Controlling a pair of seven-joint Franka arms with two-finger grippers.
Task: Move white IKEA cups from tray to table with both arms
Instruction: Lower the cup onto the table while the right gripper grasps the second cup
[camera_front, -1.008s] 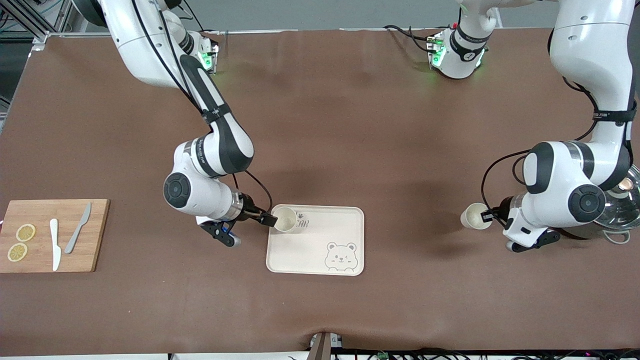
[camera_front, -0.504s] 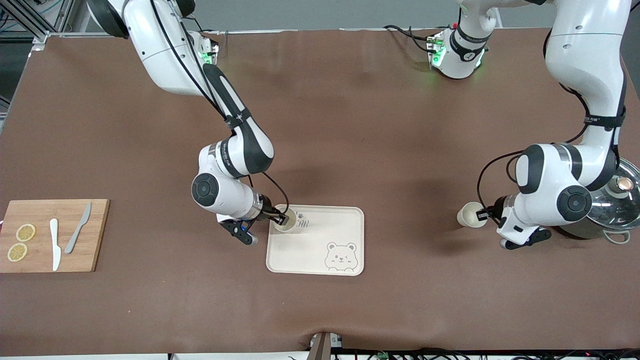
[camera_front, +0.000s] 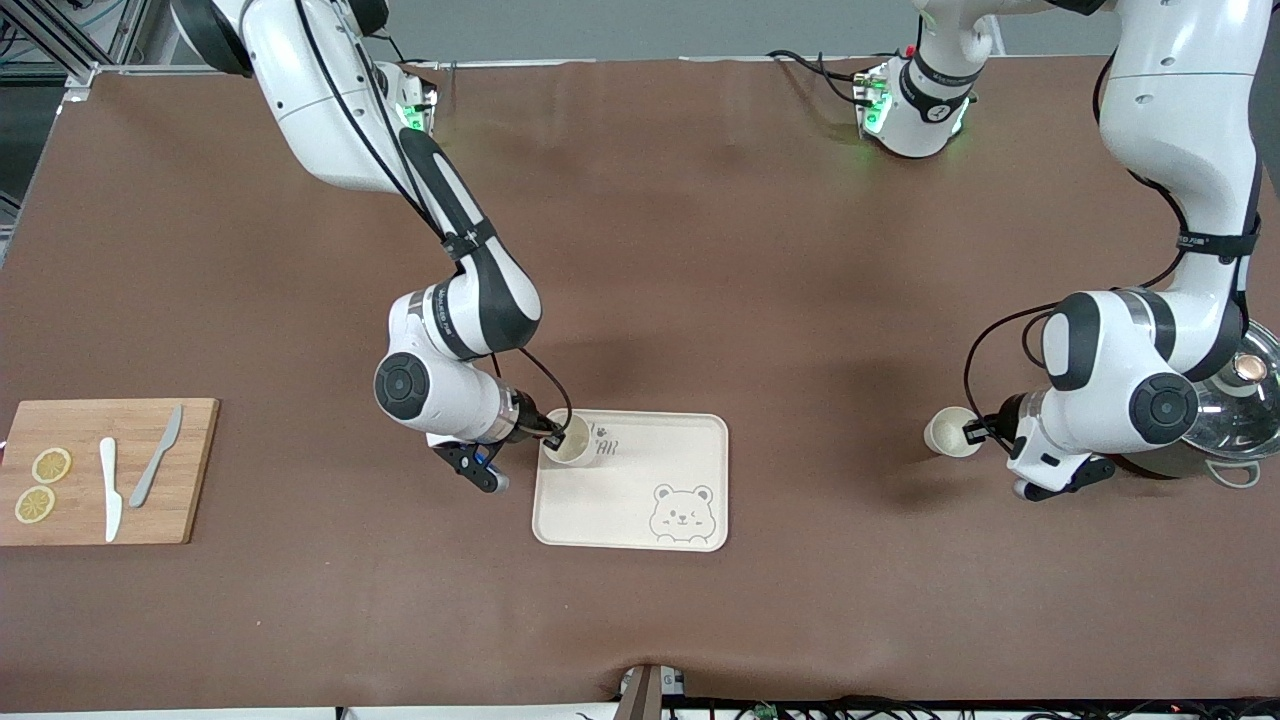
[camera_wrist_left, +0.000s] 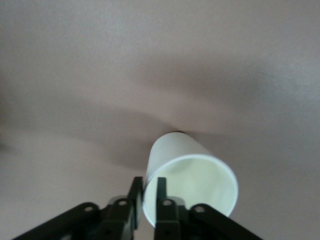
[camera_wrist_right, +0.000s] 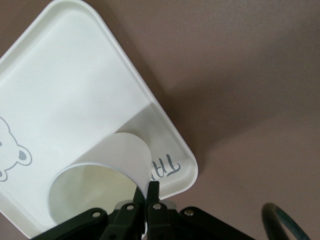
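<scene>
My right gripper (camera_front: 553, 440) is shut on the rim of one white cup (camera_front: 570, 441), one finger inside and one outside. It holds the cup over the cream bear tray (camera_front: 640, 455), at the corner by the printed lettering. In the right wrist view the right gripper (camera_wrist_right: 146, 192) pinches the cup (camera_wrist_right: 100, 172), whose base is low at the tray (camera_wrist_right: 60, 75). My left gripper (camera_front: 970, 433) is opening at the rim of the second white cup (camera_front: 948, 432), over bare table toward the left arm's end. The left wrist view shows the left gripper (camera_wrist_left: 148, 192) on this cup (camera_wrist_left: 190, 177).
A wooden cutting board (camera_front: 190, 470) with two lemon slices, a white knife and a grey knife lies toward the right arm's end. A pot with a glass lid (camera_front: 1240, 405) stands beside the left arm's wrist.
The right arm's wrist has swung closer to the tray while its cup stayed at the tray's corner. The left gripper and its cup shifted slightly and came back.
</scene>
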